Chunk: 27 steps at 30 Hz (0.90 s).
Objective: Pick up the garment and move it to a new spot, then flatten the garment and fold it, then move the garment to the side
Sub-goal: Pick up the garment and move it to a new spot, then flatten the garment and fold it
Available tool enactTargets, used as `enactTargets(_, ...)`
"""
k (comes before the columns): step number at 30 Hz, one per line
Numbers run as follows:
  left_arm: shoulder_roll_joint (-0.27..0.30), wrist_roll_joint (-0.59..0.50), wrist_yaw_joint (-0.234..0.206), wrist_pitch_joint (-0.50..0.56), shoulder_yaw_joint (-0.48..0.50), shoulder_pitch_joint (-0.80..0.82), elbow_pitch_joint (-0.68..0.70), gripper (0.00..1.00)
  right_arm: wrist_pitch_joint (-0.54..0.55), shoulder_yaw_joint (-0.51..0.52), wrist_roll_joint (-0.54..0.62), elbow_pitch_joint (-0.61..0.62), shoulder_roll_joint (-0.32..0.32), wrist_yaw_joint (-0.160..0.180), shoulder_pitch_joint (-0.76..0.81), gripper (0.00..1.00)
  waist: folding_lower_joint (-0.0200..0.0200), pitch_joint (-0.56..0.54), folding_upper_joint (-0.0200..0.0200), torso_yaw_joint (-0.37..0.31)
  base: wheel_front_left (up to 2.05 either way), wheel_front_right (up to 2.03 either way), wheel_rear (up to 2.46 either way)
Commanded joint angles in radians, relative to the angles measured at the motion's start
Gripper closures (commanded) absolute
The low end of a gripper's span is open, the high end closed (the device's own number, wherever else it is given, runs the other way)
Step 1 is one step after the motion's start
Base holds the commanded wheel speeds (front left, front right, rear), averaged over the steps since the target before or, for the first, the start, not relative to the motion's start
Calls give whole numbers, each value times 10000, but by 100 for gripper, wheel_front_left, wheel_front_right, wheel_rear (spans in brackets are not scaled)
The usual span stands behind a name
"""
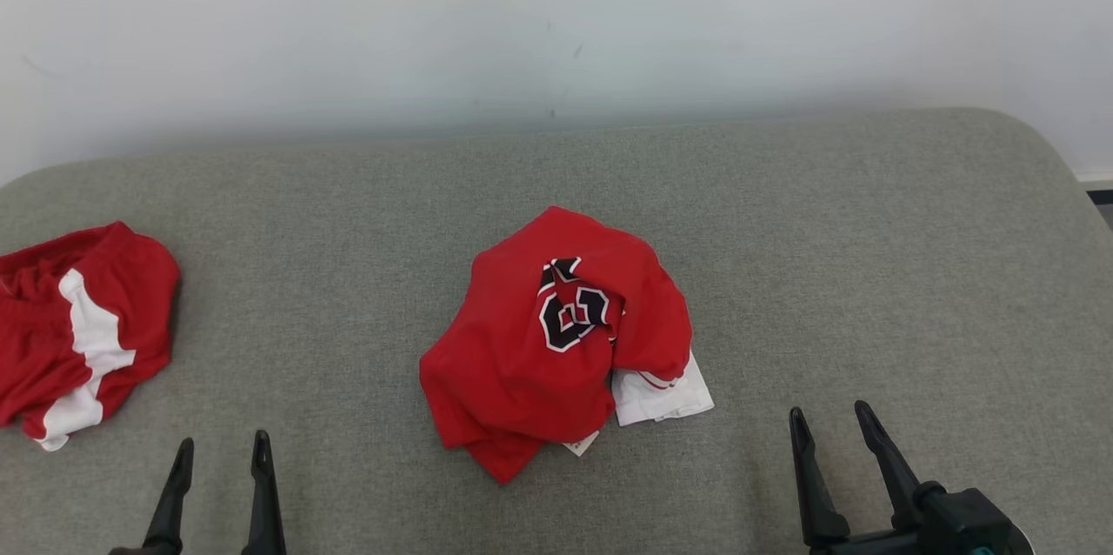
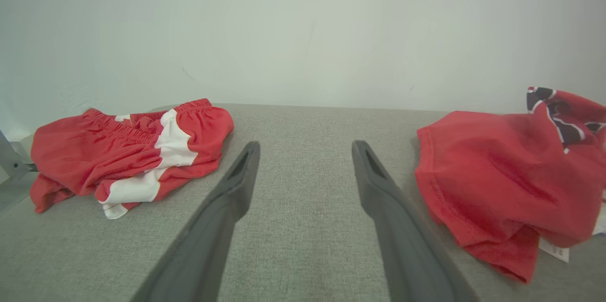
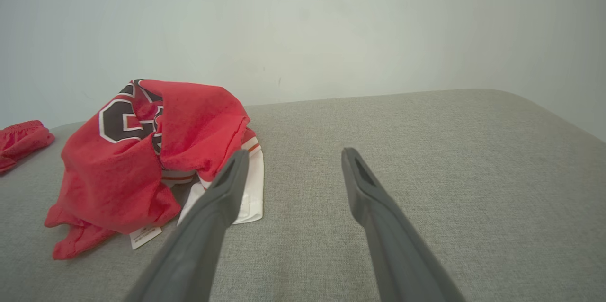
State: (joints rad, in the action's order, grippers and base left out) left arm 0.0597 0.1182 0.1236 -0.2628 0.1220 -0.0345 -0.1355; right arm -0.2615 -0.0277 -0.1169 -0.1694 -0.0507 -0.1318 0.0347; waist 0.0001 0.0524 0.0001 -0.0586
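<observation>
A crumpled red garment [image 1: 548, 346] with black-and-white lettering and a white edge lies bunched in the middle of the grey padded surface; the wrist views also catch the garment [image 2: 502, 179] [image 3: 137, 160]. My left gripper [image 1: 223, 446] stands open near the front edge, down and left of the heap, with nothing between its fingers [image 2: 236, 183]. My right gripper [image 1: 830, 416] is open too, down and right of the heap, apart from the cloth.
A second red piece with a white stripe, red shorts [image 1: 74, 329] [image 2: 132, 155], lies at the far left edge. The grey surface [image 1: 869, 259] ends at a pale wall behind and rounds off at the right corner.
</observation>
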Motion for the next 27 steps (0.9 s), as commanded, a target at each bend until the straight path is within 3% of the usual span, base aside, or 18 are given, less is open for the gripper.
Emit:
enactTargets(1, -36, -74, 33, -38, -39, -186, 68, 0, -45, 7, 7, -21, 10, 22, 85, 0, -1, -33, -1, 8, 0, 0, 0)
enactTargets(27, -100, 154, 71, -38, -129, -416, -247, 0, -45, -13, -40, -210, 10, 22, 135, 0, -1, -42, -1, 166, 0, 0, 0)
